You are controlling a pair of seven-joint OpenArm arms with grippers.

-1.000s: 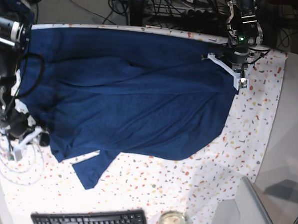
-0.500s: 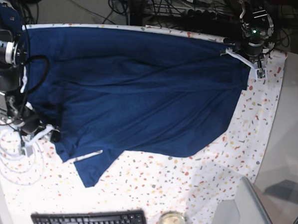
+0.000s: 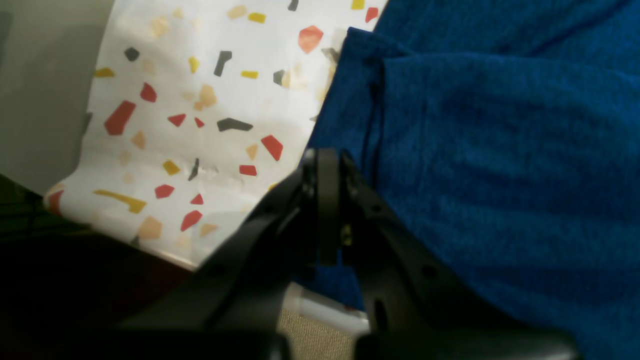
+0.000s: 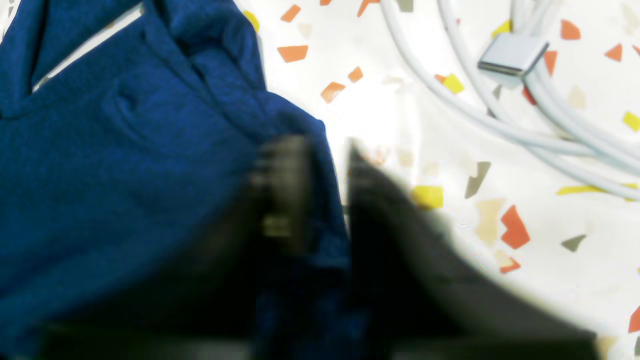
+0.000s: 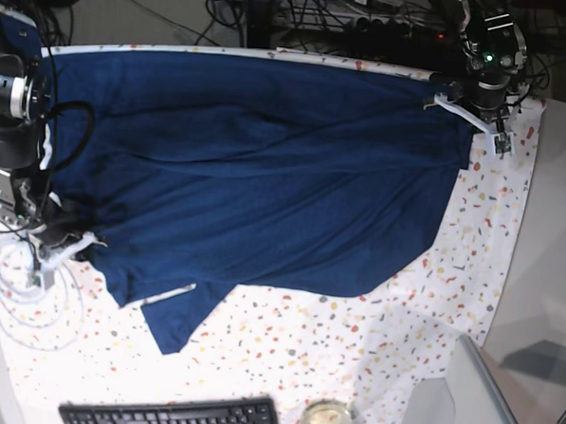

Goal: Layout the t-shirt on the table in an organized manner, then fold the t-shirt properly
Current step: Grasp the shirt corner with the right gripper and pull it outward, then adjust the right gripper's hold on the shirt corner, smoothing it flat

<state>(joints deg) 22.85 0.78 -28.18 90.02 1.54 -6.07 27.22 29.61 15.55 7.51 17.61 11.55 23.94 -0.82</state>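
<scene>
T-shirt [image 5: 257, 173]: spread wider across the table [image 5: 490, 242] than a second ago; far edge now drawn nearly straight along the table's far side.
Left gripper [image 3: 327, 165]: clamped shut on the t-shirt hem at the far corner, moved outward from its earlier spot.
Right gripper [image 4: 327, 150]: blurred; closing on the t-shirt edge, open a second ago.
White cable [image 4: 500, 125]: coiled just beside the right gripper.
Open room: bare speckled cloth on the near side, up to the keyboard [image 5: 173, 417].
</scene>
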